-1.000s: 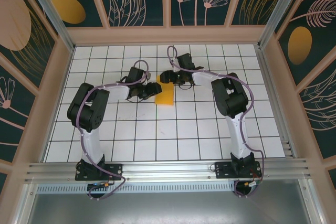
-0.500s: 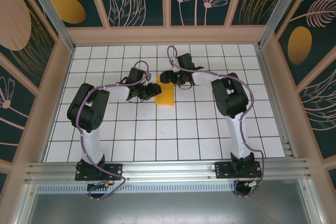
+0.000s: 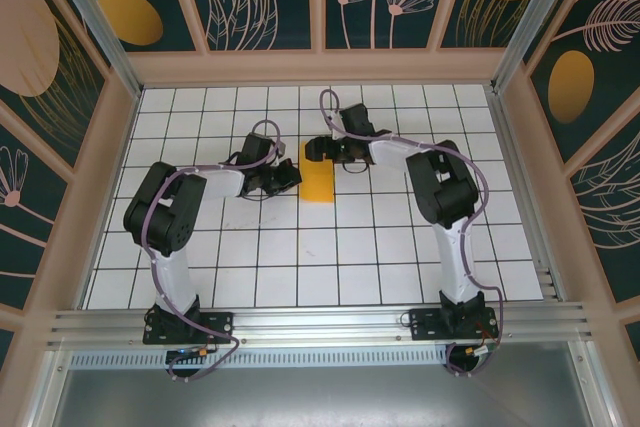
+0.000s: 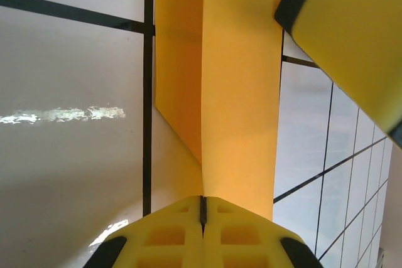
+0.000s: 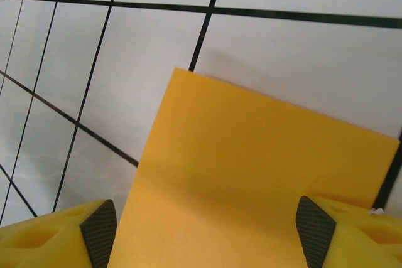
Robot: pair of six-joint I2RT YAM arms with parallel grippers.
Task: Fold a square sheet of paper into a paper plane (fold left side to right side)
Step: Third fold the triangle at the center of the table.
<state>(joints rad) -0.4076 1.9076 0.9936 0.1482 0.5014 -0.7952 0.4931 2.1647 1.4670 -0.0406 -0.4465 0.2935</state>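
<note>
Square sheet of paper (image 3: pixel 318 182): likely light, limp, best pinched at edges; left gripper (image 4: pixel 202 208) clenched on its left edge, right gripper (image 5: pixel 201 236) released.

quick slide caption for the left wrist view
Left claw shut on the folded orange-yellow sheet of paper, which runs away from it over the white gridded table.
</note>
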